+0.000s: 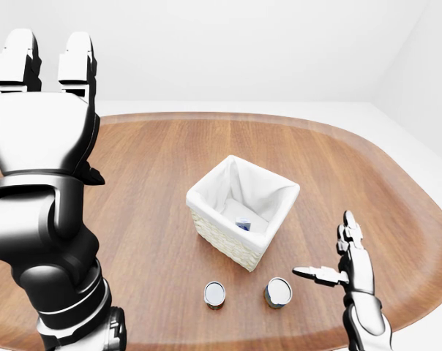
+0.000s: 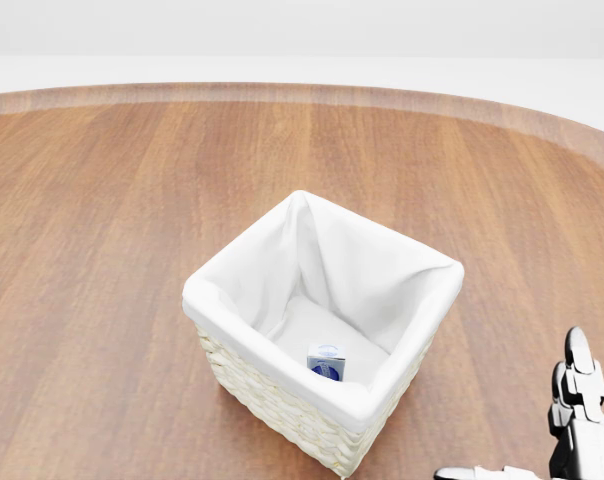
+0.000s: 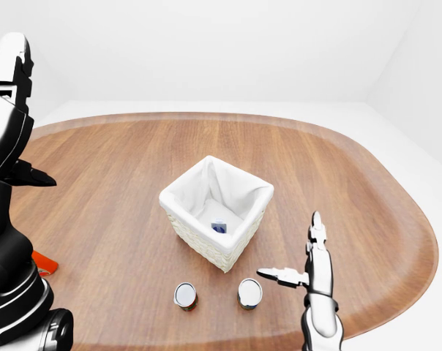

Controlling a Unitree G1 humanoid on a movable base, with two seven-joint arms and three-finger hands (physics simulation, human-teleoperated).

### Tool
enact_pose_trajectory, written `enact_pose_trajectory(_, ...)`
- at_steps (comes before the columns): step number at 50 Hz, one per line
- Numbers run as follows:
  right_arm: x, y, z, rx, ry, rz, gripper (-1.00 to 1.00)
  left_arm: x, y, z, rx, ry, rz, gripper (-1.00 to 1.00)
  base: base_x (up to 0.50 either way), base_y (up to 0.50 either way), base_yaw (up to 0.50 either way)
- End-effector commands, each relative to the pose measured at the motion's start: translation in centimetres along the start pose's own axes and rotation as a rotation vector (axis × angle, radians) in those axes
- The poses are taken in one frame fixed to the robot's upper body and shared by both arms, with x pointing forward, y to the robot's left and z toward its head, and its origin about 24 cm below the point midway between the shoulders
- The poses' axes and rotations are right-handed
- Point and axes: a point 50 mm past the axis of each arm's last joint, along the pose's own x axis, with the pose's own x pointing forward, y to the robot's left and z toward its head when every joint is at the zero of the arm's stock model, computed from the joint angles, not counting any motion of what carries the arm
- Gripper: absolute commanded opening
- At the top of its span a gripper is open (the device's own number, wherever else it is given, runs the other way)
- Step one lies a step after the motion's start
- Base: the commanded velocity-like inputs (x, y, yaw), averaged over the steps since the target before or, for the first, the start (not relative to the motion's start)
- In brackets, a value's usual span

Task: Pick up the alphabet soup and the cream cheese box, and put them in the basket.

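A white-lined wicker basket (image 2: 232,285) stands mid-table. Inside it, on the lining's floor, lies a small white and blue box, the cream cheese box (image 2: 326,362). Two silver-topped cans (image 1: 215,294) (image 1: 278,292) stand upright on the wood below the basket in the left-eye view; I cannot tell which is the alphabet soup. My right hand (image 1: 327,252) is open just right of the right-hand can, thumb pointing at it, fingers (image 1: 349,232) pointing up, holding nothing. My left hand (image 1: 49,58) is raised at the top left, fingers straight, empty.
The table (image 1: 133,146) is a large wooden oval with a rounded edge. A small red-orange thing (image 3: 44,265) lies on it at the left, partly hidden by my left arm (image 3: 5,248).
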Motion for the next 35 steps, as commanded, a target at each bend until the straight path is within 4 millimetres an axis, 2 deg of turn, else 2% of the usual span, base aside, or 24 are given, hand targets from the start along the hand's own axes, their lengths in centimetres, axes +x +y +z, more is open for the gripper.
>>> enact_pose_trajectory(1, -0.2, 0.9, -1.0, -0.014, 0.043, 0.094, 1.0, 0.0, 0.0, 0.0, 0.001, 0.001, 0.002, 1.0, 0.0, 0.0, 0.0)
enact_pose_trajectory(35, -1.2, 1.4, -3.1, -0.178, 0.143, 0.169, 1.0, -0.1, -0.2, 0.0, -0.006, -0.002, -0.008, 1.0, 0.0, 0.0, 0.0)
